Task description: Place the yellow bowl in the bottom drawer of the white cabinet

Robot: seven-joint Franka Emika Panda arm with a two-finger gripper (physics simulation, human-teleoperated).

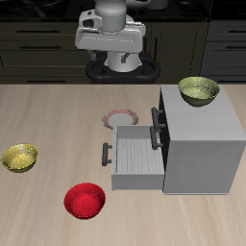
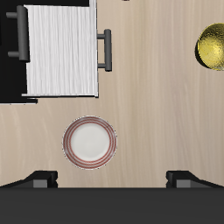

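The gripper (image 2: 112, 178) is hanging high above the table's far side with its fingers (image 2: 39, 178) spread wide apart, released and touching nothing. A plate (image 2: 89, 141) is lying on the table directly beneath it. The yellow bowl (image 1: 20, 158) is sitting alone on the table, well apart from the white cabinet (image 1: 202, 144) and from the gripper. The bottom drawer (image 1: 135, 154) is standing pulled out toward the bowl's side. An olive-yellow bowl (image 1: 199, 90) is resting on the cabinet top, and a red bowl (image 1: 84, 201) is sitting near the table's front edge.
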